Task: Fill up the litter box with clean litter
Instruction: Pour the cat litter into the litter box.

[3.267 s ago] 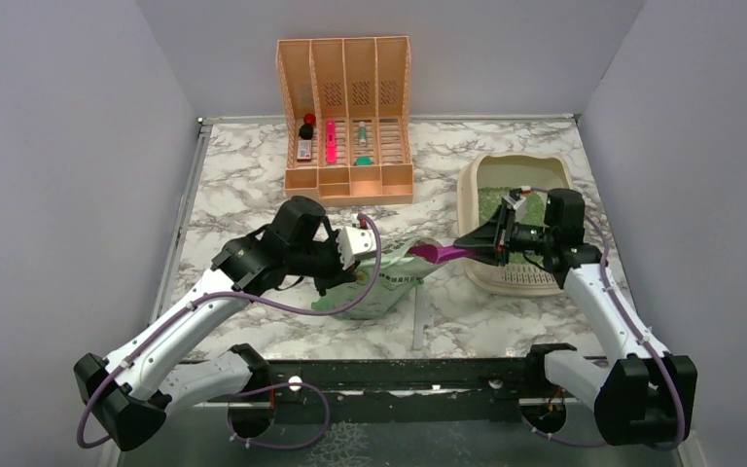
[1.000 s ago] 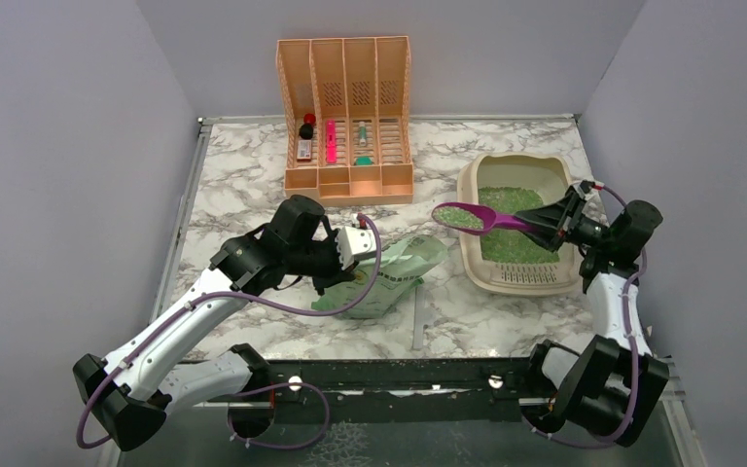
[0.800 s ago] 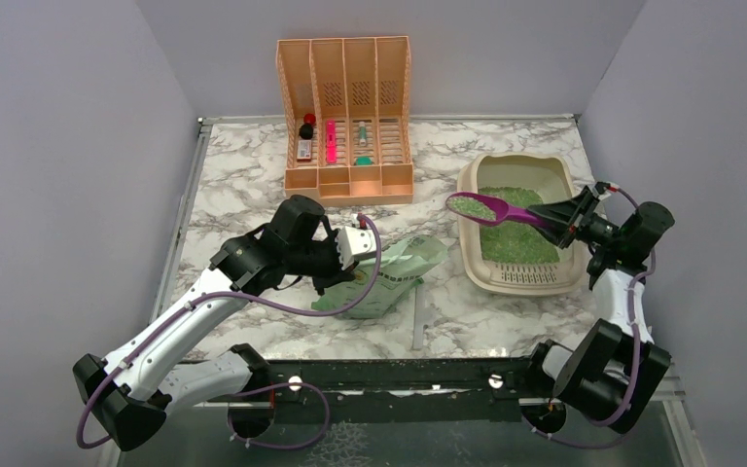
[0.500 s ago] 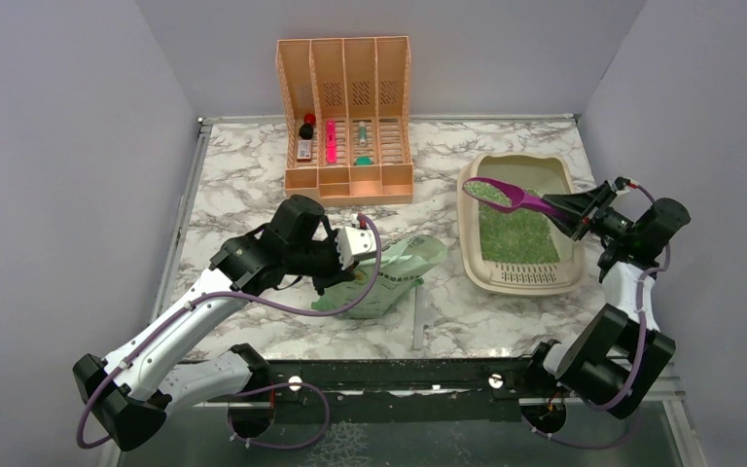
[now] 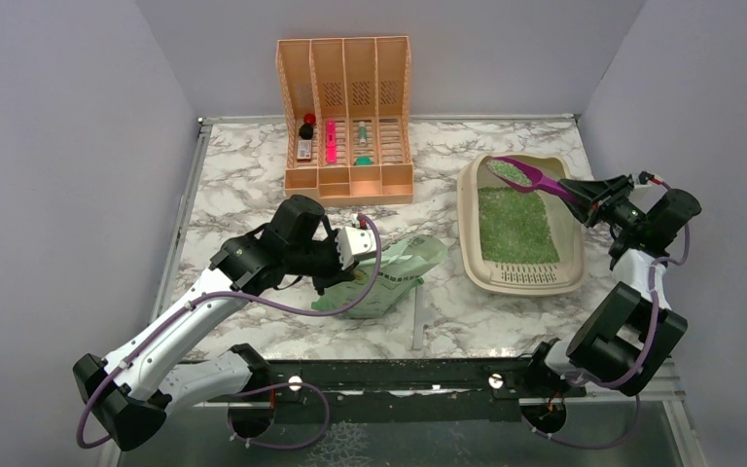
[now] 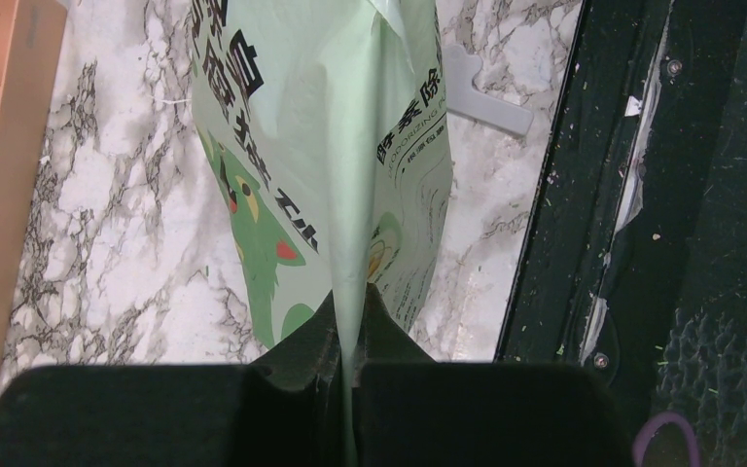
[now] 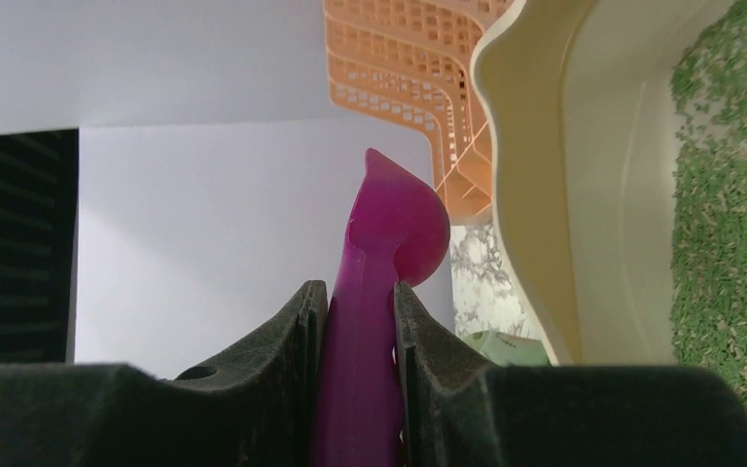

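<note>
Count: two arms, one litter box [image 5: 470, 226], one purple scoop [image 5: 537, 179], one pale green printed bag [image 5: 394, 275], one peach file organizer [image 5: 344, 107] with four upright slots. There was also one grey strip [image 5: 416, 319] flat on the marble table [image 5: 243, 185], just near-side of the bag.

Right gripper [image 5: 578, 190]: jaws clamped on the scoop handle. The wrist view showed the pads [image 7: 303, 341] pressed against both sides of the handle, with the scoop [image 7: 381, 253] sticking straight out ahead of them. The scoop bowl carried a small load of green granules and hung over the far-left corner of the box, above the rim.

The box sat on the right half of the table, grille end toward the arms. Clean litter [image 5: 515, 226] lay as one grainy green layer over the middle and near part of the tray, and the far end was bare beige. That layer lay below the right jaws and on their near-left side, not touching them. From the right wrist the box rim [image 7: 523, 195] ran just right of the scoop, with the litter [image 7: 729, 224] beyond the inner wall.

Left gripper [image 6: 350, 341]: jaws pinched shut on a fold of the bag [image 6: 331, 165]. The bag was near table centre, left of the box and apart from it, so the box and litter were well clear of the left jaws.

The organizer stood at the back, well apart from both grippers. Small items sat in three of its slots, too small to identify.
</note>
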Robot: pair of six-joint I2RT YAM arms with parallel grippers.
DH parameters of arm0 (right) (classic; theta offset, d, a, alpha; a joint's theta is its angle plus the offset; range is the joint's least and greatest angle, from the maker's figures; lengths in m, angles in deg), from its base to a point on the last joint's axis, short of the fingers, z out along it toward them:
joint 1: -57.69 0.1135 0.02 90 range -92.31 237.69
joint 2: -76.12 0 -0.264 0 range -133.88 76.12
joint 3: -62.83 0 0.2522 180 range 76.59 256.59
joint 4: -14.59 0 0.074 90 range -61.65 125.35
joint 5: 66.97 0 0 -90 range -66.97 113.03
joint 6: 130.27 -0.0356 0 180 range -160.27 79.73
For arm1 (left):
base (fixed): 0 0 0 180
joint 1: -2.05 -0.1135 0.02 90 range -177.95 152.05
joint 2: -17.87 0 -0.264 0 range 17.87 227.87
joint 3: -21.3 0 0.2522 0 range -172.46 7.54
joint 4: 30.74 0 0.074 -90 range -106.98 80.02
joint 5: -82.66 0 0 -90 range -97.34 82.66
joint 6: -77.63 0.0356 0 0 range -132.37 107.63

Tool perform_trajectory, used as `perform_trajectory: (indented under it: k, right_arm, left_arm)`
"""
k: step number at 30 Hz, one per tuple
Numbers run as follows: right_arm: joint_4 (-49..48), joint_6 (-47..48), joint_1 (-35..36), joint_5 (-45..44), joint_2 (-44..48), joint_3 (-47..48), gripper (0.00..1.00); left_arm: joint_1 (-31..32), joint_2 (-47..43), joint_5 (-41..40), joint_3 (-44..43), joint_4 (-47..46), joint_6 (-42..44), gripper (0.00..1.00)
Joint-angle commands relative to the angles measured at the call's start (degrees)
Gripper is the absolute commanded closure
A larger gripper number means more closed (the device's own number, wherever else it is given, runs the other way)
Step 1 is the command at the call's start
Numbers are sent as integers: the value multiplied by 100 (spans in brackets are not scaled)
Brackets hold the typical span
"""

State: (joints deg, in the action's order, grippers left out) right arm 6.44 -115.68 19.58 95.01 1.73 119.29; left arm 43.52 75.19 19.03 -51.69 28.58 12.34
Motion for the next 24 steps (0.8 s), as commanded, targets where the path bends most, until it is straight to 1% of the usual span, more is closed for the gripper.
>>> perform_trajectory:
  k: [1, 6, 10, 17, 20, 24]
  right_arm:
    - [-515, -125, -91, -533, -145, -84, 100]
    - [-415, 140, -150, -967, -159, -213, 99]
    - [204, 678, -156, -1183, -149, -152, 99]
    - [1530, 1972, -160, -1479, -50, 161, 99]
    - [2446, 2638, -151, -1667, -136, 519, 99]
    - [2726, 2891, -153, -1584, -281, 678, 99]
  left_arm:
    - [27, -72, 334, -317, -456, -17, 100]
    - [27, -48, 325, -344, -468, -61, 100]
    - [26, -25, 333, -344, -466, -83, 100]
    - [27, 53, 369, -380, -469, -107, 100]
    - [27, 77, 393, -373, -467, -107, 100]
    - [25, 120, 429, -375, -466, -68, 100]
